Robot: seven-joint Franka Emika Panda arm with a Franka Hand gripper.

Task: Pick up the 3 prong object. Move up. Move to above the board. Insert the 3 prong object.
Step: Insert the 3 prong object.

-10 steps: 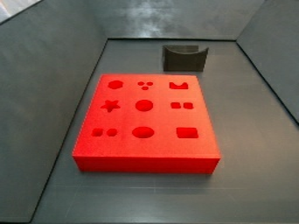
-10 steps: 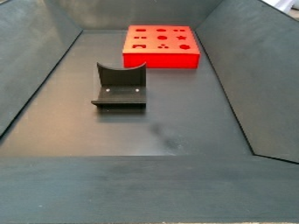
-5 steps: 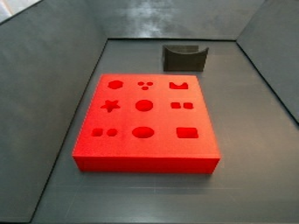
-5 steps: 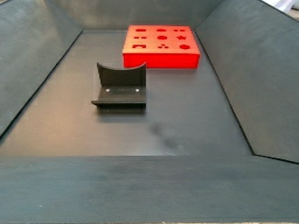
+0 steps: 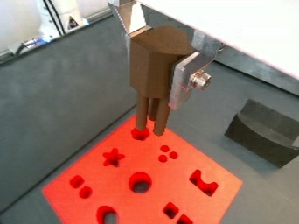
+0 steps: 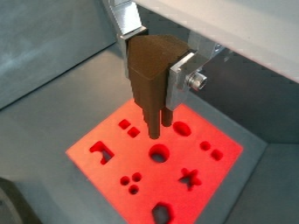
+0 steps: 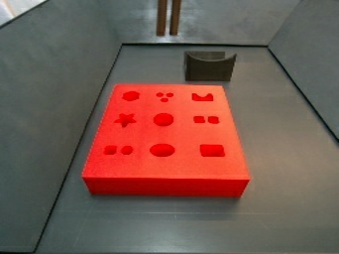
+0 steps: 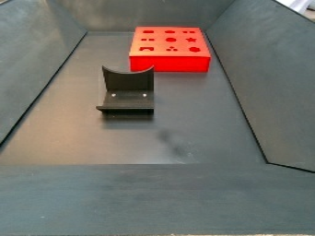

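Wrist views: gripper [image 5: 162, 61] closed on brown 3 prong object [image 5: 152, 74], silver jaws clamping its wider head, prongs pointing down, hanging clear above board [image 5: 122, 179]. Board: flat red block with darker shaped recesses, lying on grey floor [image 8: 185, 138]. Side view: prong tips [image 7: 169, 17] visible at top edge, beyond board's far edge. Dark fixture [image 7: 209, 65] on floor behind board, apart from it.

The board [image 7: 166, 139] looks like smooth, matt bright-red plastic; the peg [image 5: 156, 74] held high in the end effector [image 5: 156, 54] is matt brown. Its fingers [image 5: 187, 79] are brushed silver metal. Fixture [image 8: 125, 92] and floor [image 8: 172, 138] are dull dark grey.
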